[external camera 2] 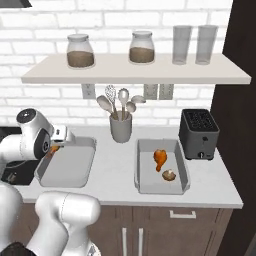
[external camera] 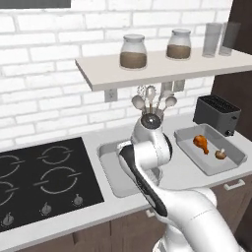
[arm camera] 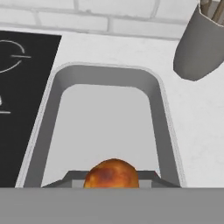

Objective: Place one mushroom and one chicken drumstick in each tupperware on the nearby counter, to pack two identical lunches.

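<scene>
orange-brown drumstick (arm camera: 112,174) gripped in the closed claw (arm camera: 112,183); it hangs over the left tupperware (arm camera: 65,83).

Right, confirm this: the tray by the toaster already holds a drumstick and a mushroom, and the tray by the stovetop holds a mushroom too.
Not quite. The tray by the toaster does hold a drumstick and a mushroom, but the tray by the stovetop holds no mushroom: the hand view shows its floor bare, with a second drumstick held in the claw above it.
</scene>
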Controlling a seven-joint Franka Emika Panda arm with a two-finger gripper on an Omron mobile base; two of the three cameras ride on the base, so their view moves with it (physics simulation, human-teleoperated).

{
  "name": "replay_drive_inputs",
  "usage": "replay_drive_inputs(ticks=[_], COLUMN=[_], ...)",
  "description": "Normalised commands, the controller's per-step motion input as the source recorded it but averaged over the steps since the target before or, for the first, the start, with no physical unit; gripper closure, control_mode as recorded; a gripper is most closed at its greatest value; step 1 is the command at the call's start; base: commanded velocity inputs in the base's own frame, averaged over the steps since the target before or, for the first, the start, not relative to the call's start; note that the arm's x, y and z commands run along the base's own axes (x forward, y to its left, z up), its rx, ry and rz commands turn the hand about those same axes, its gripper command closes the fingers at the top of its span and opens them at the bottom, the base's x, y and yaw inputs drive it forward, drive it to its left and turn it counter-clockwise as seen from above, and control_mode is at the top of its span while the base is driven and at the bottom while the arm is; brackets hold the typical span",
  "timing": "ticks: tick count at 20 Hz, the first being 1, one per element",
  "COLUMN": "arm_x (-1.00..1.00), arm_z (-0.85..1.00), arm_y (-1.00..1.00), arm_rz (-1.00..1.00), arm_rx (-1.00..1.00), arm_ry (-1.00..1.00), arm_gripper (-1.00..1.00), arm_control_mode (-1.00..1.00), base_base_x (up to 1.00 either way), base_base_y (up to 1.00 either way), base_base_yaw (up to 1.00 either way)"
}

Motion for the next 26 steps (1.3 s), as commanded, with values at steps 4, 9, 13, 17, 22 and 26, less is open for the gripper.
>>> replay_drive_inputs(ticks=[4, 9, 13, 17, 22, 26], arm_x=[0.68, 0.42, 0.01, -0.21, -0.97, -1.0], arm_z=[-1.0, -0.71, 0.22, 1.0, 0.89, 0.24], arm_y=[0.11, 0.0, -0.01, 0.0, -0.19, -0.14], arm_rz=[0.0, 0.0, -0.03, -0.08, -0.01, -0.09], arm_rx=[-0.01, -0.03, 0.03, 0.1, 0.09, 0.01], arm_ry=[-0.04, -0.15, 0.01, 0.28, 0.16, 0.1], arm_gripper=[-1.0, -1.0, -1.0, -1.0, -1.0, -1.0], arm_control_mode=[-1.0, -1.0, -1.0, -1.0, -1.0, -1.0], base_base_x=[0.0, 0.0, 0.0, 0.0, 0.0, 0.0], base_base_y=[0.0, 0.0, 0.0, 0.0, 0.0, 0.0], base_base_yaw=[0.0, 0.0, 0.0, 0.0, 0.0, 0.0])
